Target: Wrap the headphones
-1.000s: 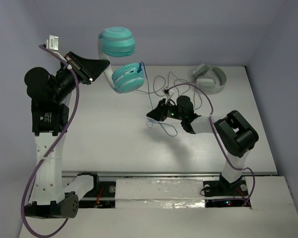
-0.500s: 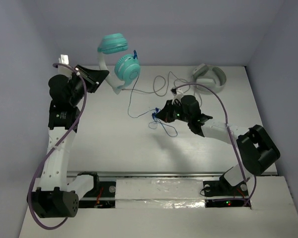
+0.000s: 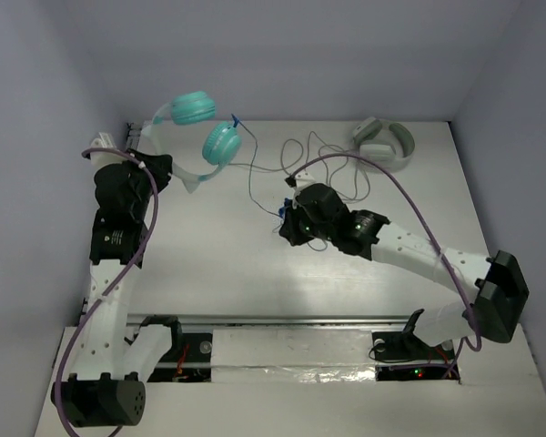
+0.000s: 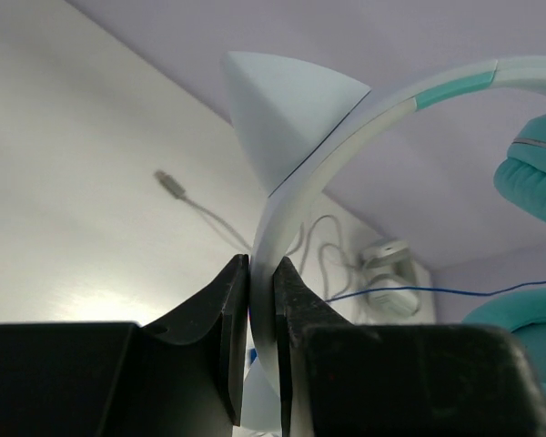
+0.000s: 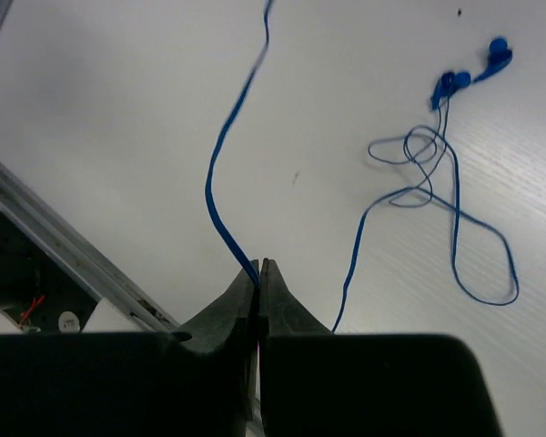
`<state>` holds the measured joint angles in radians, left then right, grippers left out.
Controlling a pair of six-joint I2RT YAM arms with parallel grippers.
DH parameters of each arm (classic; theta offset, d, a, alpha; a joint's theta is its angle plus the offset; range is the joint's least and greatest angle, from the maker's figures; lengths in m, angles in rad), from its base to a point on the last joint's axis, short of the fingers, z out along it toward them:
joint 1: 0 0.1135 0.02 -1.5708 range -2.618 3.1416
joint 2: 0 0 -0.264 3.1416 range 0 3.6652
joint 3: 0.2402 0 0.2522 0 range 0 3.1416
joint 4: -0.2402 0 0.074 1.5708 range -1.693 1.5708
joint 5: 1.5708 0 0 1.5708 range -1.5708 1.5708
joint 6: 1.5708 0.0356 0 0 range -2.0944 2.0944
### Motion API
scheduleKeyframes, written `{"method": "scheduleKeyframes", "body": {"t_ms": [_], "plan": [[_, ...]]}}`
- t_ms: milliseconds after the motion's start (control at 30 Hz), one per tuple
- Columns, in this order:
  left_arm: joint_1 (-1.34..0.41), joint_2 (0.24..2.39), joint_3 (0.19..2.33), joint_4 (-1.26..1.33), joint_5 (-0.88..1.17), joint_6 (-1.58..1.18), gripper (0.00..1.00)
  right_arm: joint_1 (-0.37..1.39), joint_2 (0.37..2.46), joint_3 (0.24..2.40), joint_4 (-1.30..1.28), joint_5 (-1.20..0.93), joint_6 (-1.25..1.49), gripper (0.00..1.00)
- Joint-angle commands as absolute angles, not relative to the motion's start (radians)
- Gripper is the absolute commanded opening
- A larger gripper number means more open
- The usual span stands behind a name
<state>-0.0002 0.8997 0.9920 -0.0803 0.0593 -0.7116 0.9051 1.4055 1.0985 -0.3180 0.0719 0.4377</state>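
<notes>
The headphones hang in the air at the back left, with two teal ear cups (image 3: pixel 222 143) and a white headband (image 3: pixel 159 123). My left gripper (image 3: pixel 177 175) is shut on the headband (image 4: pixel 291 209), which runs up between its fingers; two teal cups show at the right. The thin blue cable (image 3: pixel 252 173) leads from the lower cup to my right gripper (image 3: pixel 287 226) over the middle of the table. In the right wrist view that gripper (image 5: pixel 259 266) is shut on the blue cable (image 5: pixel 220 155). The cable's loose end lies coiled on the table (image 5: pixel 437 182), ending in two blue earbuds (image 5: pixel 478 71).
Grey-white headphones (image 3: pixel 385 144) lie at the back right, and their grey cable (image 3: pixel 318 157) loops toward the table's middle. Its plug end (image 4: pixel 168 182) lies on the white tabletop. Purple walls close the back and sides. A metal rail (image 3: pixel 282 320) runs along the near edge.
My left arm has swung the headphones left and lower. My right arm has risen a little, and its gripper has shut on the blue cable.
</notes>
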Motion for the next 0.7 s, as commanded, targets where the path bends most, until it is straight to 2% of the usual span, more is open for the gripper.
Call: {"method": "scheduleKeyframes", "body": {"t_ms": [0, 233, 400, 667], "plan": [[-0.006, 0.867, 0.948, -0.051, 0.009, -0.644, 0.0, 0.968, 1.359, 1.23, -0.5, 0.205, 0.352, 0.0], [-0.038, 0.885, 0.902, -0.078, -0.006, -0.58, 0.0, 1.143, 1.476, 1.543, -0.84, 0.395, 0.259, 0.0], [-0.095, 0.954, 0.904, -0.107, 0.058, -0.512, 0.0, 1.166, 1.483, 1.669, -0.876, 0.416, 0.218, 0.0], [-0.309, 1.064, 0.842, -0.052, 0.167, -0.457, 0.0, 1.166, 1.543, 1.844, -0.884, 0.52, 0.129, 0.0]]}}
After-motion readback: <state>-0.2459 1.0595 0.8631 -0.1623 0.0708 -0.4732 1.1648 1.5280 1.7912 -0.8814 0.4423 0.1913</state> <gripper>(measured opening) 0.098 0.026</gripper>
